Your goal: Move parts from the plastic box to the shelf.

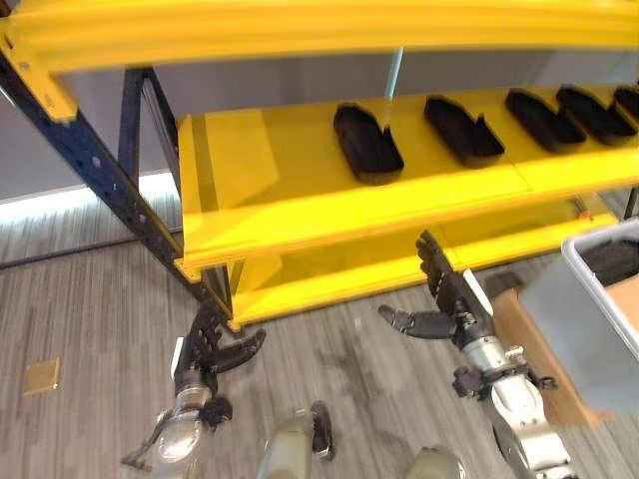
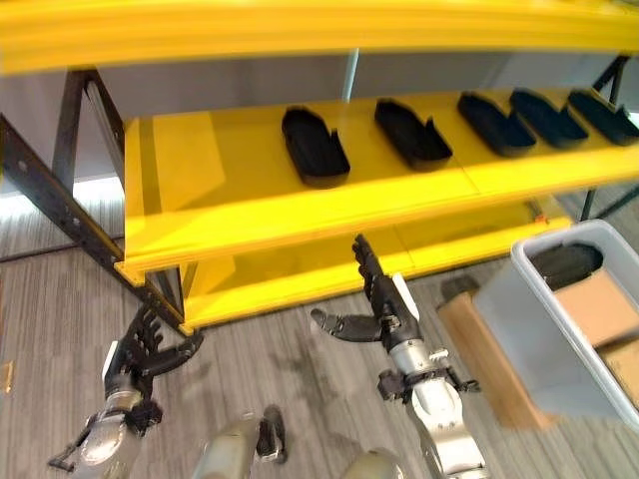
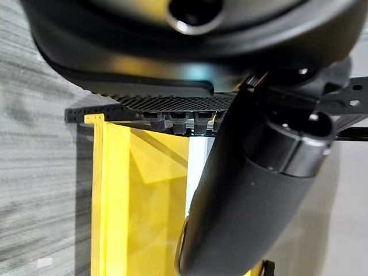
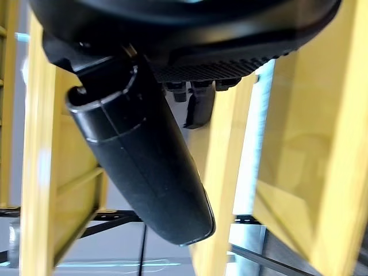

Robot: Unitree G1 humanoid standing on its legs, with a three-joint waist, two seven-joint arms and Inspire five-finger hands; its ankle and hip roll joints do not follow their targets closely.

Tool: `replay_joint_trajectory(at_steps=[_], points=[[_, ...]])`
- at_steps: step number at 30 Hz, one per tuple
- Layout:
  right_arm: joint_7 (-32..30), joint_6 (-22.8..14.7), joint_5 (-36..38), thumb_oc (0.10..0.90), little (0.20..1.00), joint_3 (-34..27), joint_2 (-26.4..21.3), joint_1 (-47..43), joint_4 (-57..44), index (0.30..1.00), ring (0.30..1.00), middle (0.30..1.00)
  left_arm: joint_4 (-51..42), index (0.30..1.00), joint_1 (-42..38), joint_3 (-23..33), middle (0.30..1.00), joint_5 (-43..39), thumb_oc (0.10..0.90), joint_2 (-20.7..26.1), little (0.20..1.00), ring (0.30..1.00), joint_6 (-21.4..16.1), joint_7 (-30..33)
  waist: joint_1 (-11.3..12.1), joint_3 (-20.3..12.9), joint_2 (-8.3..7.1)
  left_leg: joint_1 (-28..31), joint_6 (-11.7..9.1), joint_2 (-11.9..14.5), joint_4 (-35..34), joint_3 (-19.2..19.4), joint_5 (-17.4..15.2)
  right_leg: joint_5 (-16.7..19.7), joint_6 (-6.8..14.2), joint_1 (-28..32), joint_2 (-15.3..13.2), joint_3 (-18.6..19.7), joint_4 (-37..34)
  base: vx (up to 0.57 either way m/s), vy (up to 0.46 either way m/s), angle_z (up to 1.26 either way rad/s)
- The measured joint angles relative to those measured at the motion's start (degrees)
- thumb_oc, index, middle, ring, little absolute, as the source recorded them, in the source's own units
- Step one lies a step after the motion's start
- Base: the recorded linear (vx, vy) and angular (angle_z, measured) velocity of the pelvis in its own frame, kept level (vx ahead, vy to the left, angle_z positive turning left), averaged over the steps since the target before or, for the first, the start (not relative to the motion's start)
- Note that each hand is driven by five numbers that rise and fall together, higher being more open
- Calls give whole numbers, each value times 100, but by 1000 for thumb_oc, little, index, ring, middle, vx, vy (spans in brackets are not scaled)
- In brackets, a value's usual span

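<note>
Lying in a row on the yellow shelf (image 2: 250, 200), five black parts (image 2: 315, 147) rest apart from one another. Right of the shelf, the grey plastic box (image 2: 519, 299) holds another dark part (image 2: 565, 264). Below the shelf, the right hand (image 2: 384, 304) and left hand (image 2: 145, 357) hang with fingers straight, thumbs spread, holding nothing.

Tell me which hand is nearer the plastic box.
Right. The right hand hangs open and empty over the floor in front of the shelf, just left of the plastic box. The left hand, also open, hangs by the shelf's left post, much farther off.
</note>
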Motion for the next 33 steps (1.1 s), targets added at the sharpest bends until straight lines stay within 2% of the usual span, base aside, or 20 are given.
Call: replay_joint_trajectory(at_steps=[1, 2, 3, 4, 5, 6, 7, 8, 9, 11, 13, 14, 15, 17, 20, 22, 24, 30, 32, 33], points=[[-3, -4, 0, 900, 1000, -4, 37, -15, 13, 1000, 1000, 1000, -37, 1000, 9, 27, 1000, 1, 900, -6, 1000, 1000, -1, -25, 3, -1, -103, -3, -332, -9, -283, 300, -136, 18, 48, 150, 132, -123, -642, -14, -271, -59], [19, 0, -3, 900, 1000, 16, 29, -28, -25, 1000, 1000, 1000, -56, 1000, 41, 114, 1000, -1, 900, 11, 1000, 1000, -20, -50, -5, 25, -238, -319, 165, 29, 505, 224, -368, -25, 79, 332, 87, -221, -1016, -3, -255, -68], [45, 1, -4, 900, 1000, 46, -34, -47, -97, 1000, 1000, 1000, -71, 1000, 155, 210, 1000, -8, 900, -23, 1000, 1000, -20, -90, 124, 19, -211, -421, 175, 267, 1167, -126, -529, -248, 205, 461, 196, -134, -1214, -10, -236, -89], [80, -23, -2, 900, 1000, 7, -166, -19, -113, 1000, 1000, 1000, 52, 1000, 164, 301, 1000, -48, 900, -191, 1000, 1000, -5, -107, 163, 97, 35, -347, 316, 574, 1193, -50, -428, -155, 526, 659, 359, -145, -1529, -20, -157, -96], [72, 59, -2, 900, 1000, -9, -212, -29, -53, 1000, 1000, 1000, 163, 1000, 164, 363, 1000, -217, 900, -389, 1000, 1000, 70, -77, 148, 122, 160, -310, 67, 614, 831, -27, -287, -251, 309, 506, 476, -114, -1645, -1, -211, -77], [71, 91, -1, 900, 1000, -3, -222, 4, -46, 1000, 1000, 1000, 128, 1000, 217, 383, 1000, -222, 900, -426, 1000, 1000, 45, -92, 123, 112, 116, -268, -252, 576, 310, 175, -168, -288, 102, 277, 589, -72, -1673, 7, -152, -24], [80, 68, 21, 900, 1000, -15, -110, 52, -11, 1000, 1000, 1000, 58, 1000, 223, 392, 1000, -221, 900, -283, 1000, 1000, 35, -129, -51, 64, -225, -329, -539, 425, 232, 335, -249, -475, -197, 112, 448, -59, -1970, 11, -255, -11], [110, 70, 63, 900, 1000, -23, -94, 14, 22, 1000, 1000, 1000, 94, 1000, 177, 418, 1000, -224, 900, -216, 1000, 1000, 21, -124, -84, 79, -347, -516, -189, 572, 1091, 138, -383, -111, -145, 8, 363, -146, -2105, 19, -191, -46], [108, 109, 94, 900, 1000, -22, -178, 48, 21, 1000, 1000, 1000, 107, 1000, 292, 423, 1000, -224, 900, -275, 1000, 1000, 22, -121, -28, 10, -73, -126, -325, 1123, 1095, -41, -680, 123, 107, -65, 646, -91, -2204, 18, -222, -55], [65, 124, 117, 900, 1000, -45, -129, 189, 23, 1000, 1000, 1000, 117, 1000, 290, 394, 1000, -222, 900, -262, 1000, 1000, 37, -131, -114, -29, -201, 42, -370, 951, 516, 217, -381, 130, 76, -197, 538, 224, -2222, 15, -140, -34], [125, 117, 115, 900, 1000, -28, -142, 211, 19, 1000, 1000, 1000, -75, 1000, 377, 335, 1000, -219, 900, -243, 1000, 1000, 23, -153, -150, -39, -199, 171, -313, 855, -69, 287, 40, 254, -62, -10, 767, 244, -2646, 18, -153, -11], [128, 113, 115, 900, 1000, -30, -131, 201, 22, 1000, 1000, 1000, -144, 1000, 364, 319, 1000, -219, 900, -258, 1000, 1000, 16, -179, -125, -32, -173, 203, -310, 804, -273, 313, 223, 387, -25, 170, 879, 235, -2968, 21, -185, -4], [153, 110, 116, 900, 1000, -18, -97, 165, 15, 1000, 1000, 1000, -145, 1000, 401, 255, 1000, -218, 900, -265, 1000, 1000, 15, -174, -161, -27, -5, 214, -351, 878, -423, 326, 353, 445, -79, 134, 999, 292, -2996, 20, -163, -1], [144, 109, 116, 900, 1000, -19, -103, 164, 23, 1000, 1000, 1000, -154, 1000, 460, 163, 1000, -215, 900, -261, 1000, 1000, 12, -211, -216, -35, 125, 297, -413, 920, -658, 326, 567, 623, -105, 98, 1068, 294, -2957, 10, -69, 0], [140, 105, 116, 900, 1000, -18, -104, 161, 44, 1000, 1000, 1000, -154, 1000, 587, 96, 1000, -215, 900, -276, 1000, 1000, 12, -227, -203, -63, 196, 470, -551, 1063, -981, 399, 758, 709, -124, -29, 1205, 389, -2820, 3, -163, -23], [60, 81, 118, 900, 1000, 4, -103, 55, 124, 1000, 1000, 1000, -98, 1000, 631, -31, 1000, -215, 900, -270, 1000, 1000, 17, -185, -280, -58, 305, 619, -479, 1336, -1203, 557, 1117, 555, -351, -278, 1450, 592, -2472, 35, -147, -51], [-3, 72, 118, 900, 1000, 4, -176, 39, 148, 1000, 1000, 1000, -132, 1000, 523, -88, 1000, -212, 900, -311, 1000, 1000, 14, -216, -445, -56, 328, 735, -543, 1419, -1404, 600, 1280, 521, -372, -327, 1569, 581, -2452, 60, -195, -23], [-132, -29, 117, 900, 1000, -6, -209, 39, 272, 1000, 1000, 1000, -109, 1000, -64, -415, 1000, -206, 900, -302, 1000, 1000, -35, -107, -661, 44, 509, 839, -652, 1790, -1367, 658, 1475, -174, -553, -754, 1856, 834, -1502, 107, -222, -21], [-181, -46, 115, 900, 1000, 64, -181, 49, 299, 1000, 1000, 1000, -114, 1000, -155, -455, 1000, -203, 900, -228, 1000, 1000, -56, -107, -653, 52, 474, 847, -794, 1933, -1272, 607, 1566, -505, -731, -1027, 1917, 939, -976, 132, -279, -27], [-194, -48, 111, 900, 1000, 124, -73, 15, 360, 1000, 1000, 1000, -109, 1000, -186, -373, 1000, -203, 900, -94, 1000, 1000, -62, -71, -530, 167, 247, 805, -1078, 2162, -761, 229, 1754, -822, -1023, -1177, 2014, 1136, -460, 92, -221, -76]])
